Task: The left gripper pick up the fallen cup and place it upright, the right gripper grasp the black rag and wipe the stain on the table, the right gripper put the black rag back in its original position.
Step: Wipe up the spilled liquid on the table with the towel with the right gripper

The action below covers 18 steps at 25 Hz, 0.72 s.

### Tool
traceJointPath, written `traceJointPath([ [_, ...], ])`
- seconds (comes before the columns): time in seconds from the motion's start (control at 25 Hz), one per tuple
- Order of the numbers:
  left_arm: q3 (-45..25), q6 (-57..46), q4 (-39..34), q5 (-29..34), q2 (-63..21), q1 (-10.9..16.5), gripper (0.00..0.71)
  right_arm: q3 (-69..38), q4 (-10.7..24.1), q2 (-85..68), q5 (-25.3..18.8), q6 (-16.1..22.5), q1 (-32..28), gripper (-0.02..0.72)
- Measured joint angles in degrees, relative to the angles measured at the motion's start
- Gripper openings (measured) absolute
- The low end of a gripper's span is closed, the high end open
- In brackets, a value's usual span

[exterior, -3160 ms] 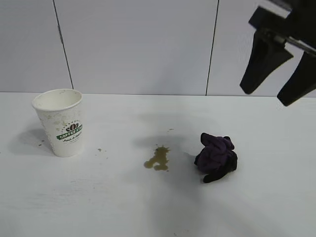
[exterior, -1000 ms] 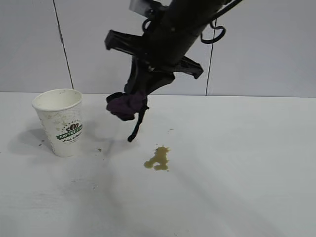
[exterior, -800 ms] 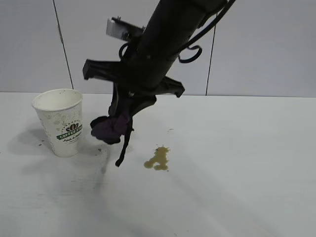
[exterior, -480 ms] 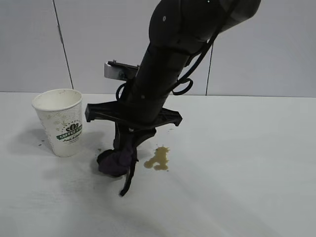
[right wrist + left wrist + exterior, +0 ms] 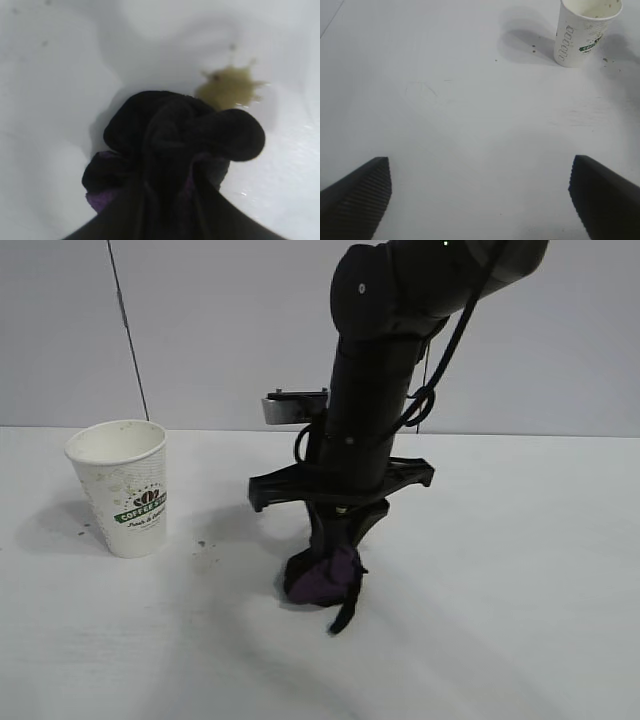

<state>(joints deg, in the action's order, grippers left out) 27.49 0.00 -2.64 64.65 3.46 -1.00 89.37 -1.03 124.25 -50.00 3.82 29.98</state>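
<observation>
Cup [image 5: 122,486] upright at worktop [image 5: 520,620] left: step one done. Right gripper [image 5: 333,550] clamps black rag [image 5: 320,578], pressed down beside stain [image 5: 231,88]; wiping underway, rag return pending. Left gripper [image 5: 480,192] wide, empty, hovering

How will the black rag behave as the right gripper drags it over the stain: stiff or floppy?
Probably floppy: the black rag bunches into a lump under the right gripper, and a loose tail trails off one side. It likely squashes flat onto the table rather than rolling across the stain.
</observation>
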Motion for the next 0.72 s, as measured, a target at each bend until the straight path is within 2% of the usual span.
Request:
traceJointPath([
  [0.2,0.0,0.0,0.0,0.0,0.0,0.0,0.696,0.1,5.9,0.0,1.9,5.1,-3.7,0.111],
  [0.32,0.0,0.0,0.0,0.0,0.0,0.0,0.696,0.1,6.5,0.0,6.0,8.2,-4.7,0.111],
  [0.4,0.0,0.0,0.0,0.0,0.0,0.0,0.696,0.1,4.4,0.0,9.4,8.9,-4.4,0.111],
  [0.56,0.0,0.0,0.0,0.0,0.0,0.0,0.696,0.1,-3.1,0.7,14.7,7.8,-0.8,0.111],
  [0.64,0.0,0.0,0.0,0.0,0.0,0.0,0.696,0.1,-6.0,1.4,15.4,6.0,1.9,0.111],
  [0.72,0.0,0.0,0.0,0.0,0.0,0.0,0.696,0.1,-7.1,1.8,15.4,4.9,3.8,0.111],
])
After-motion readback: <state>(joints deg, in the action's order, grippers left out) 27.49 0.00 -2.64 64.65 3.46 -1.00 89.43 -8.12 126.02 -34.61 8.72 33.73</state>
